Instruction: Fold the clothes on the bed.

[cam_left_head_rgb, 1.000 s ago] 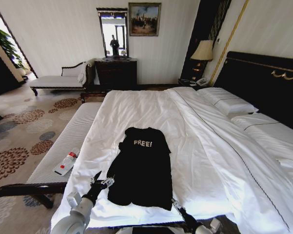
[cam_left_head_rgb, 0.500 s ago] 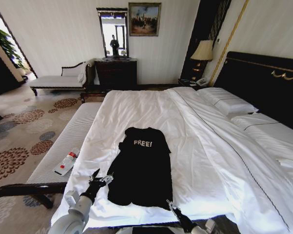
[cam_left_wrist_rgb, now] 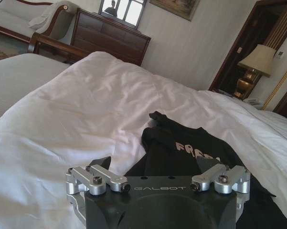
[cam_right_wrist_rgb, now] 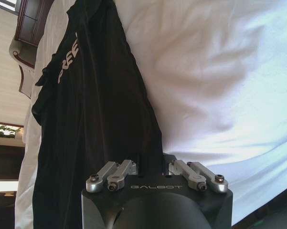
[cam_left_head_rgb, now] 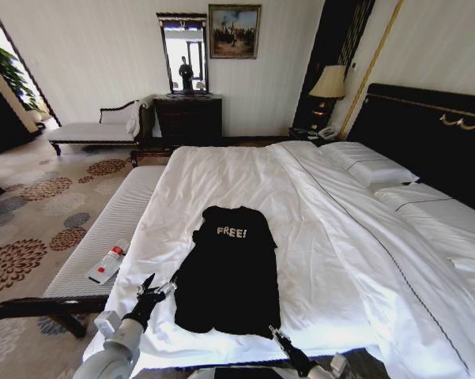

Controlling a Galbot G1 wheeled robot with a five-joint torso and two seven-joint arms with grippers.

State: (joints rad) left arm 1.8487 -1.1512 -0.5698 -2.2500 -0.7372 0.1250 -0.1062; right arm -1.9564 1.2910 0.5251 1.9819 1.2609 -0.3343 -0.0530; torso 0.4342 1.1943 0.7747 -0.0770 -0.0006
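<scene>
The black T-shirt (cam_left_head_rgb: pixel 229 268) with white "FREE!" lettering lies flat on the white bed (cam_left_head_rgb: pixel 221 170), near its foot, as a long narrow shape with the collar away from me. My left gripper (cam_left_head_rgb: pixel 157 285) hovers open just beside the shirt's near left edge, with nothing between its fingers. In the left wrist view the gripper (cam_left_wrist_rgb: pixel 155 164) faces the shirt (cam_left_wrist_rgb: pixel 191 148) across the sheet. My right gripper (cam_left_head_rgb: pixel 277 338) is at the shirt's near right corner, fingers close together. In the right wrist view the black cloth (cam_right_wrist_rgb: pixel 95 105) runs right up to this gripper (cam_right_wrist_rgb: pixel 152 160).
A long pale bench (cam_left_head_rgb: pixel 79 272) runs along the bed's left side with a white and red item (cam_left_head_rgb: pixel 107 263) on it. Pillows (cam_left_head_rgb: pixel 371 167) and the dark headboard (cam_left_head_rgb: pixel 427 134) are to the right. A dresser (cam_left_head_rgb: pixel 188 118) and chaise (cam_left_head_rgb: pixel 95 130) stand by the far wall.
Both arms have moved a little to the left. The shirt lies as before.
</scene>
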